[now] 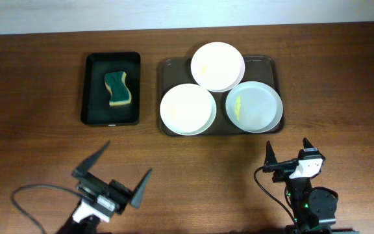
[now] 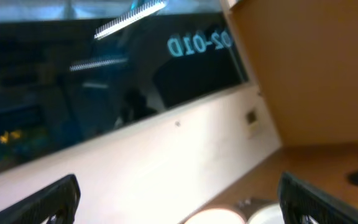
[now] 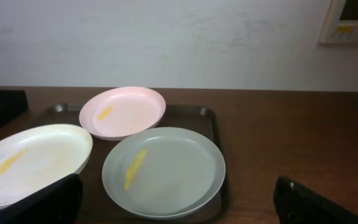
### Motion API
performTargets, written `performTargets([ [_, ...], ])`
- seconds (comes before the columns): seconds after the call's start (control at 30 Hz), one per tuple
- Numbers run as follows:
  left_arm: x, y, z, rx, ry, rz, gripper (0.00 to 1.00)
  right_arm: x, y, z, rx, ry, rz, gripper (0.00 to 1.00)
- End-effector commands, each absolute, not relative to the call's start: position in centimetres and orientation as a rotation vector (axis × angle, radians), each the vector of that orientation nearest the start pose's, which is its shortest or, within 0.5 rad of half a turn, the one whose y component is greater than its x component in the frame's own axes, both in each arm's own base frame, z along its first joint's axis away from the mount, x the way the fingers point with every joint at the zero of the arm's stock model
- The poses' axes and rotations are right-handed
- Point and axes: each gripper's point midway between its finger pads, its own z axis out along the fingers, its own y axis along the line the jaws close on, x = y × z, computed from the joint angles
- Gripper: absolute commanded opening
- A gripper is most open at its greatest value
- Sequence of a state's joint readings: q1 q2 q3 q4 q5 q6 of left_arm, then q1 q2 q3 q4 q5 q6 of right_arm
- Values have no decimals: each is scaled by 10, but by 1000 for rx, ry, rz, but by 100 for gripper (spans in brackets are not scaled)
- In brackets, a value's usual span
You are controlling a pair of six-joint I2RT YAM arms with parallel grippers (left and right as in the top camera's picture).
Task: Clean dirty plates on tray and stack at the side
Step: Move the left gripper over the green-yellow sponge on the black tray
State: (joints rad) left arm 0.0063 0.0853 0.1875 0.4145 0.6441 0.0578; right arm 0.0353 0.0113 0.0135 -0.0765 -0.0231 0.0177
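Three round plates lie on the dark tray [image 1: 274, 65]: one at the back [image 1: 217, 65], one at the front left [image 1: 187, 108], one at the front right [image 1: 254, 107]. Yellow smears mark them. In the right wrist view the tray [image 3: 210, 118] holds the back plate [image 3: 123, 112], the left plate [image 3: 33, 162] and the nearest plate [image 3: 163, 171]. My left gripper [image 1: 112, 172] stands open near the table's front edge, with nothing between its fingers. My right gripper [image 1: 287, 154] is open too, just in front of the tray's right part. The left wrist view shows mostly wall; its fingers [image 2: 51, 199] are wide apart.
A smaller black tray [image 1: 93, 91] left of the big one holds a green and yellow sponge [image 1: 117, 88]. Bare wooden table lies between the trays and both grippers. A cable [image 1: 24, 201] loops at the front left.
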Motion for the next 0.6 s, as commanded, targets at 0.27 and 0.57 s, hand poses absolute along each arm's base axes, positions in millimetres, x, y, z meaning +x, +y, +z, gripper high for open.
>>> performTargets([
  [0.27,285,-74,342,471,1860,-316,99,246,11,156,-31,1648,47,98],
  [0.57,363,1,293,-99,2190,12,99,246,11,156,-31,1648,47,98],
])
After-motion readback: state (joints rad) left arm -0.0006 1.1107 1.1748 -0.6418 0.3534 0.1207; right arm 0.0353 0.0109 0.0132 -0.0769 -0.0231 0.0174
